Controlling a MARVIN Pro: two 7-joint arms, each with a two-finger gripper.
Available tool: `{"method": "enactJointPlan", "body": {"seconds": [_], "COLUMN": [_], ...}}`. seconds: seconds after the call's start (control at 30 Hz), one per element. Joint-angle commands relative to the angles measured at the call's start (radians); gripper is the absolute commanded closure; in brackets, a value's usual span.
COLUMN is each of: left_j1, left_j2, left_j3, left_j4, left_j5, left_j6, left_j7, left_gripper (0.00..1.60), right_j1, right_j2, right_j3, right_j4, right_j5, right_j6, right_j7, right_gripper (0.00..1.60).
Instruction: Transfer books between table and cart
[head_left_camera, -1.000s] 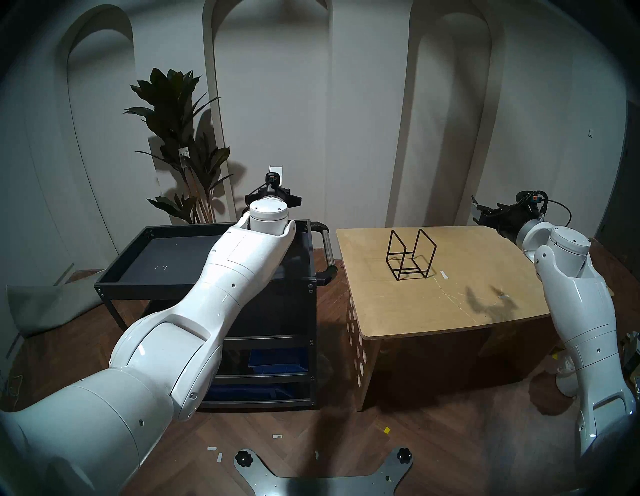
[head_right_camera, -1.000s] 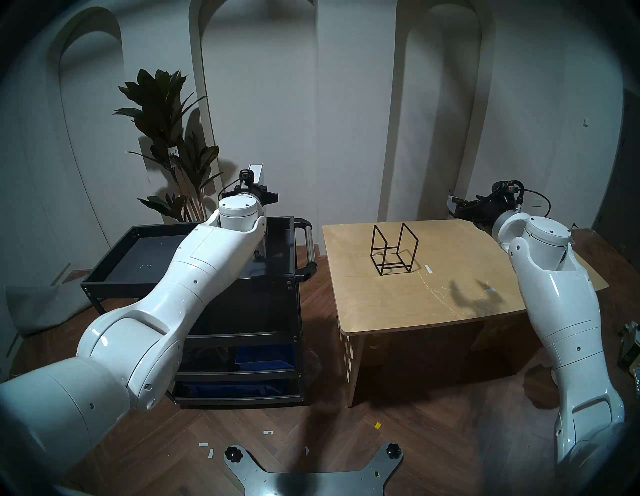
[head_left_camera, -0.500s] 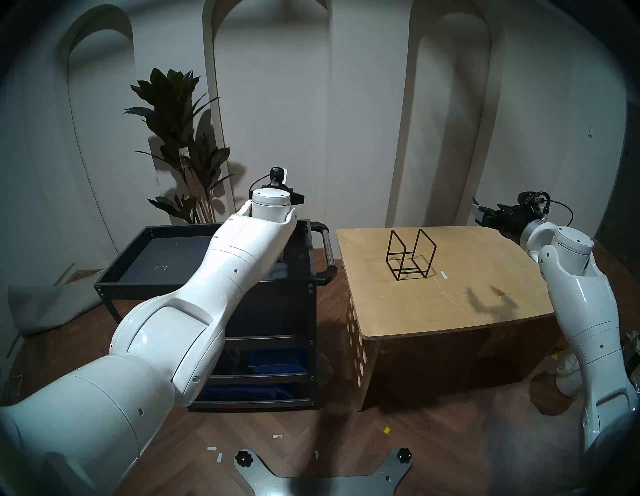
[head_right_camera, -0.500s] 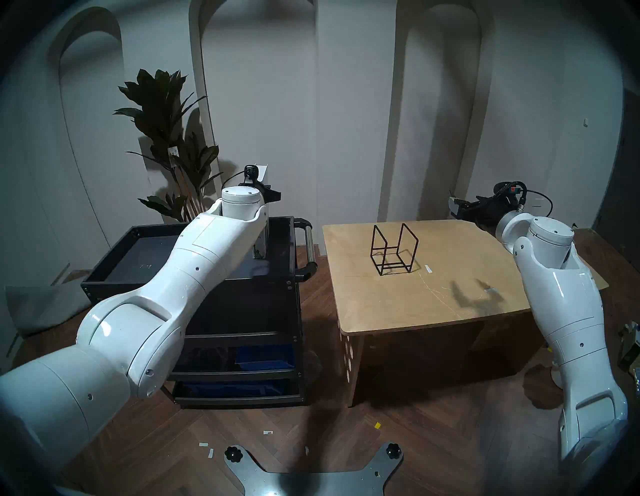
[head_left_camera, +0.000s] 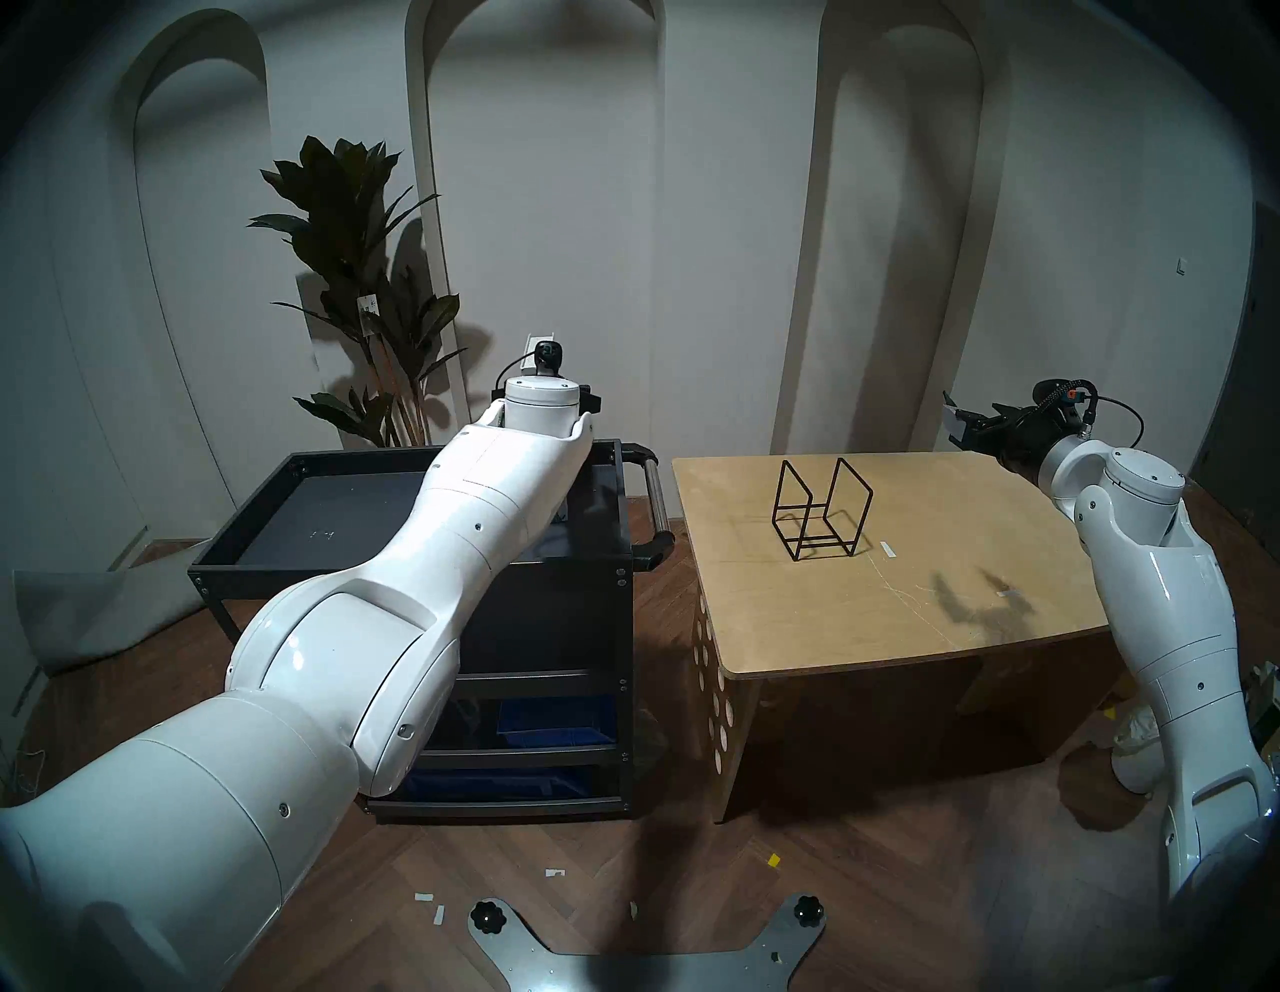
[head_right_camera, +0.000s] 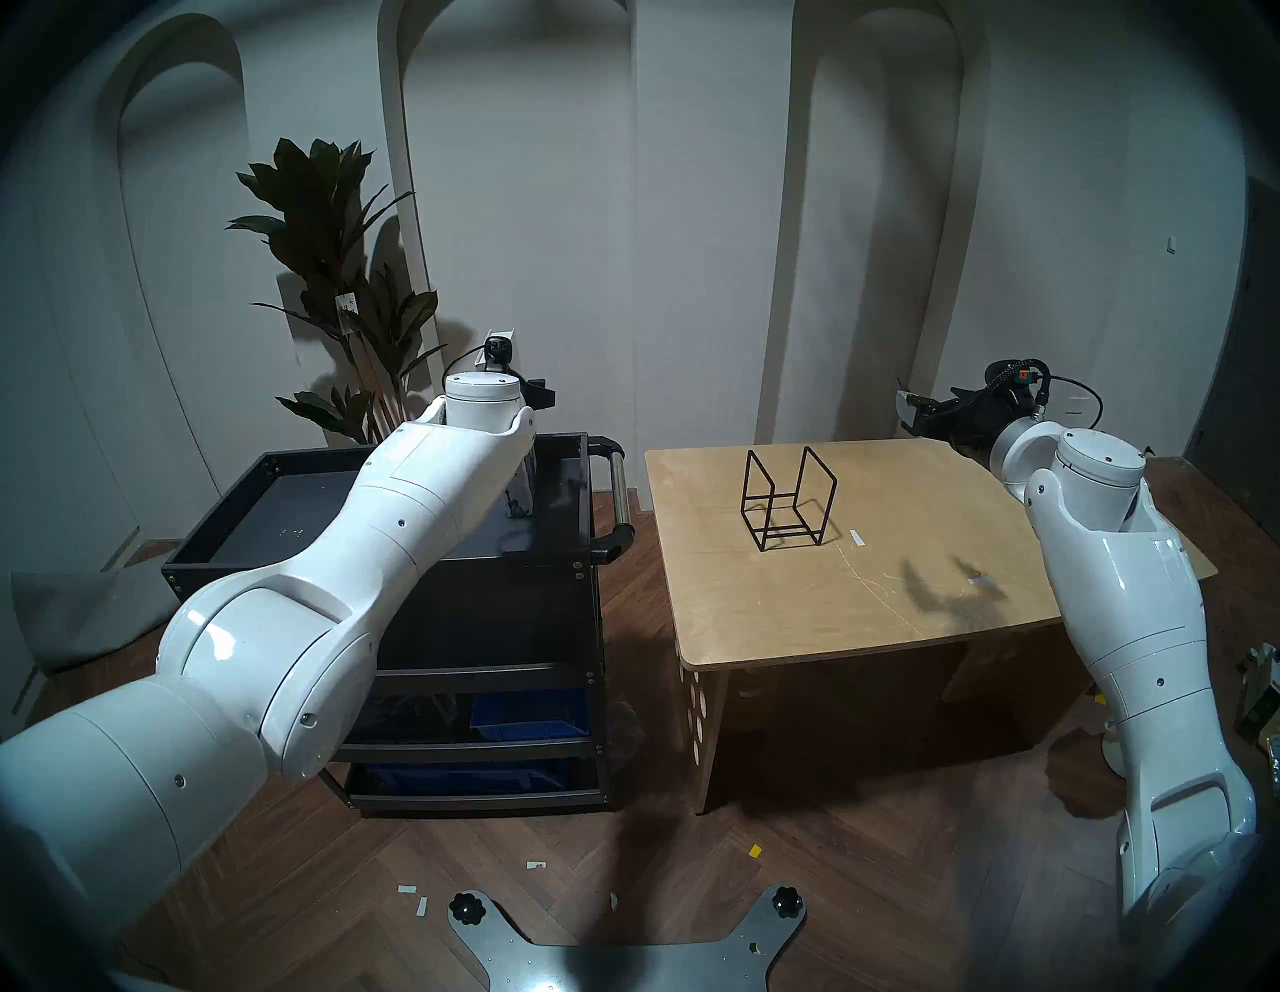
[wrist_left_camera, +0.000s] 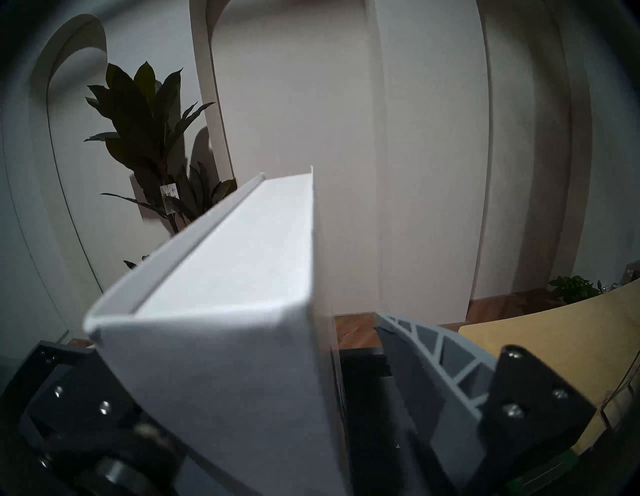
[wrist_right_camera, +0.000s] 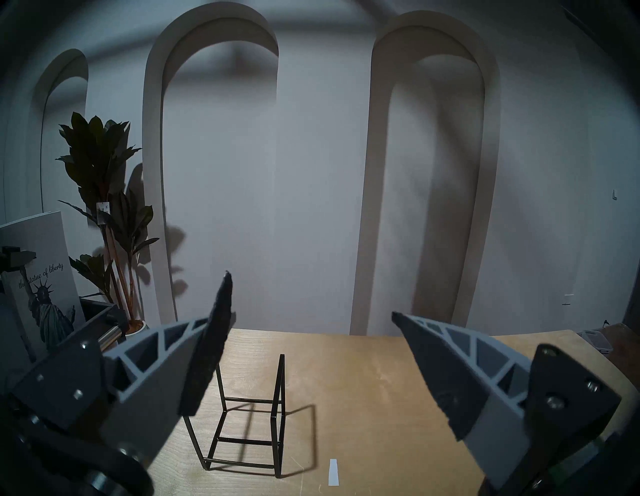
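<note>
Left gripper (wrist_left_camera: 332, 398), we note, is partly open around the white book (wrist_left_camera: 225, 311), standing upright on the cart (head_left_camera: 242, 540) tray, the table (head_left_camera: 900, 623) off to its right. We judge the lift and the carry pending. Next move: grip and lift it, swing right and lower between the wire rack (head_left_camera: 821, 509) sides. Right gripper (wrist_right_camera: 311, 346) waits with its fingers apart, empty, beyond the rack.

White book (wrist_left_camera: 221, 311), black cart (head_left_camera: 277, 499)

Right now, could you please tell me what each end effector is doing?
Left end effector: partly open around the white book, over the cart.
Right end effector: open, holding nothing, above the table.
</note>
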Motion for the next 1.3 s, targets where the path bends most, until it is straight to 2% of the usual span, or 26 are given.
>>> {"method": "enactJointPlan", "body": {"seconds": [0.0,0.07,0.1,0.17,0.63,0.87,0.9,1.0,1.13,1.17,1.27], "left_j1": [-0.053,-0.054,-0.054,-0.054,-0.016,0.039,0.043,0.069,0.079,0.097,0.112], "left_j2": [-0.008,-0.008,-0.007,-0.007,0.011,0.036,0.041,0.049,0.049,0.054,0.061], "left_j3": [-0.001,-0.001,0.0,-0.002,-0.026,-0.065,-0.058,-0.07,-0.08,-0.086,-0.078], "left_j4": [-0.002,0.0,0.0,-0.002,-0.073,-0.189,-0.196,-0.251,-0.27,-0.306,-0.337], "left_j5": [0.005,0.006,0.007,0.007,0.001,-0.038,-0.032,-0.055,-0.076,-0.087,-0.083], "left_j6": [-0.019,-0.021,-0.022,-0.021,0.021,0.121,0.115,0.154,0.174,0.192,0.193], "left_j7": [-0.006,-0.006,-0.005,-0.005,0.005,-0.003,-0.01,-0.018,-0.037,-0.04,-0.043], "left_gripper": [0.11,0.12,0.04,0.0,0.0,0.0,0.0,0.0,0.0,0.0,0.0], "right_j1": [0.033,0.035,0.036,0.037,0.039,0.046,0.049,0.055,0.059,0.06,0.061], "right_j2": [-0.007,-0.008,-0.009,-0.012,-0.025,-0.034,-0.036,-0.04,-0.044,-0.045,-0.048], "right_j3": [0.001,0.001,0.001,0.001,0.003,-0.002,-0.005,-0.01,-0.014,-0.015,-0.017], "right_j4": [-0.008,-0.006,-0.005,-0.004,-0.008,-0.011,-0.01,-0.008,-0.007,-0.007,-0.007], "right_j5": [-0.001,-0.003,-0.004,-0.005,-0.021,-0.027,-0.029,-0.032,-0.034,-0.035,-0.037], "right_j6": [-0.012,-0.012,-0.012,-0.012,-0.011,-0.009,-0.009,-0.008,-0.008,-0.007,-0.007], "right_j7": [-0.004,-0.004,-0.004,-0.003,-0.009,-0.013,-0.012,-0.012,-0.012,-0.011,-0.011], "right_gripper": [0.0,0.0,0.0,0.0,0.0,0.0,0.0,0.0,0.0,0.0,0.0]}}
